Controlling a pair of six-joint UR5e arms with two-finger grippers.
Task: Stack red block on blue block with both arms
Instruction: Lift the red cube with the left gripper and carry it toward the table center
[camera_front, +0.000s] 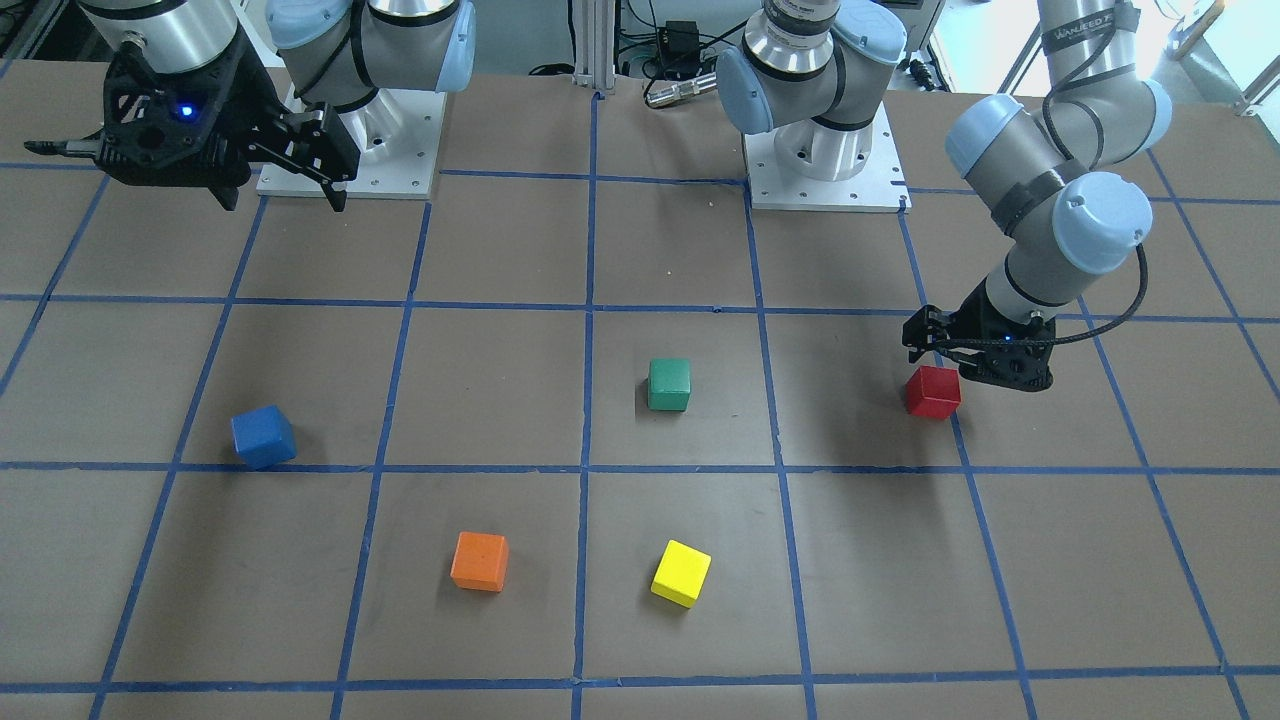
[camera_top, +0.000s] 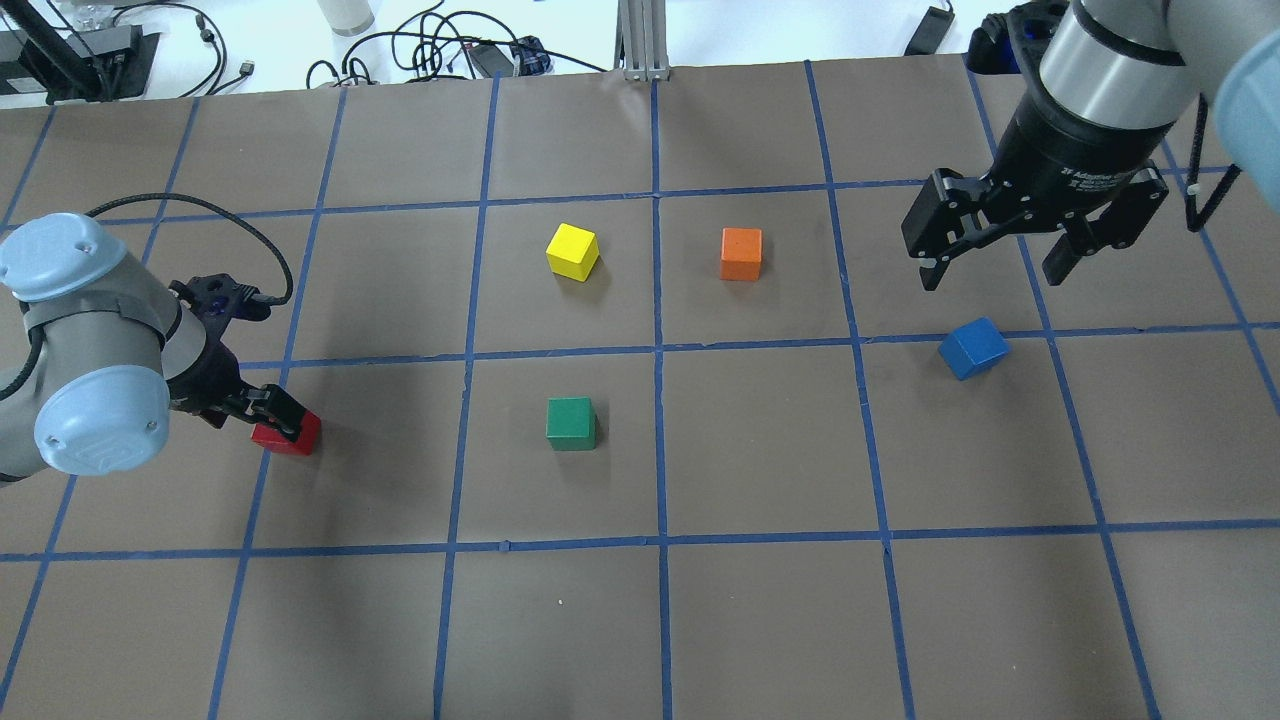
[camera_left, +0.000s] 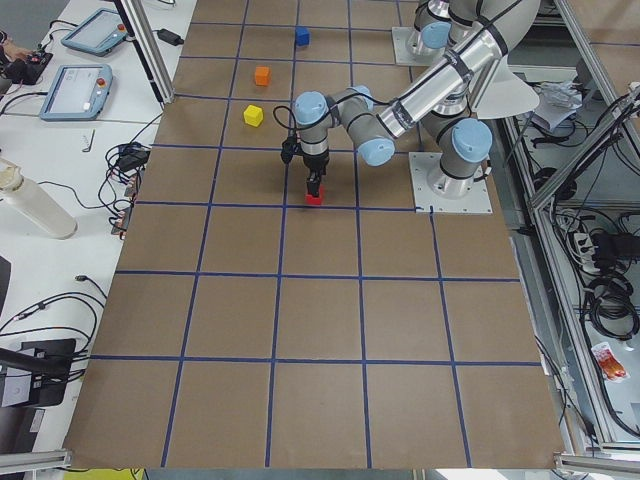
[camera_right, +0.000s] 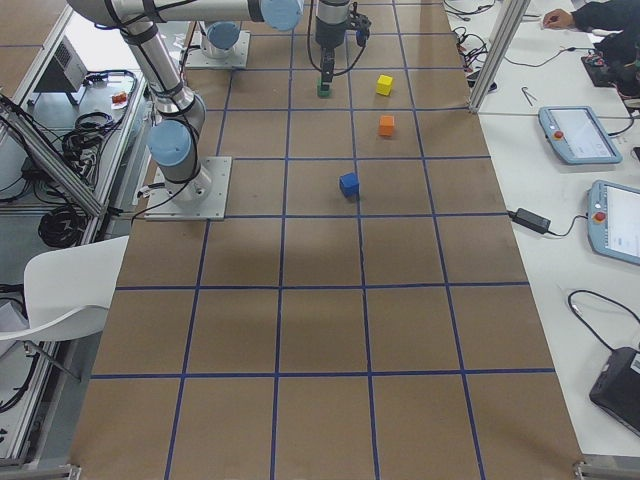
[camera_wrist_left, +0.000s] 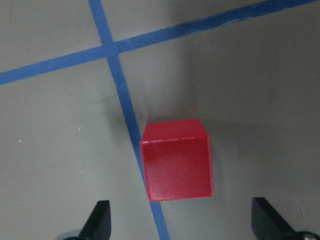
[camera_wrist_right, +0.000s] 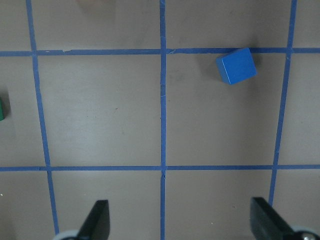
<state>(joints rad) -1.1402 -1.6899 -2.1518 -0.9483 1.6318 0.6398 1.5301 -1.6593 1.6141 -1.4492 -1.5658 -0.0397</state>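
1. Red block (camera_wrist_left: 176, 160) sits mid-frame in my left wrist view, on the desk (camera_wrist_left: 60, 150), with its left edge over a blue tape line (camera_wrist_left: 125, 100). It's just ahead of my left pincer (camera_wrist_left: 182, 222), which is spread wide and holding nothing.
2. Blue block (camera_wrist_right: 236, 65) is in the upper right of my right wrist view, well apart from the red one. My right pincer (camera_wrist_right: 181, 222) hovers wide and empty too.
3. Reckon the trick is nudging the left one forward until the pads flank the side faces squarely, then squeezing evenly so the cube doesn't twist.
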